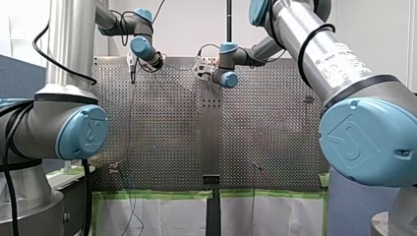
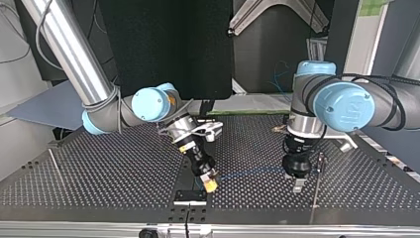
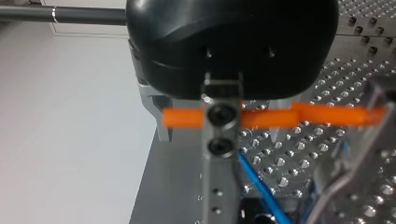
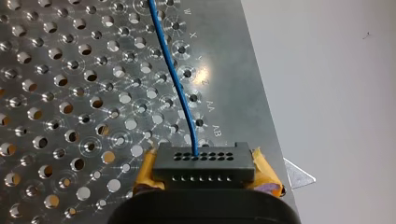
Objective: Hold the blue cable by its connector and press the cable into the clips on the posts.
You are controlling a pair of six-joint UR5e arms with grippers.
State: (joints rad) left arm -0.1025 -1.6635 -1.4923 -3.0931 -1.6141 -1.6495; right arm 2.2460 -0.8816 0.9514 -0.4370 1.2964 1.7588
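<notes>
Right tool grips connector; blue cable enters it.

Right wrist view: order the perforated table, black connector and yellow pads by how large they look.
1. perforated table, filling over half the view.
2. black connector, enlarged by nearness to the camera.
3. yellow pads, only slivers showing beside the connector.

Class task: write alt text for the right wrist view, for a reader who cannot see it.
A black rectangular plastic connector with rows of small holes is clamped between the yellow pads of my right arm's jaws. A thin blue cable leaves one hole and runs away across the perforated metal table, near its edge.
</notes>
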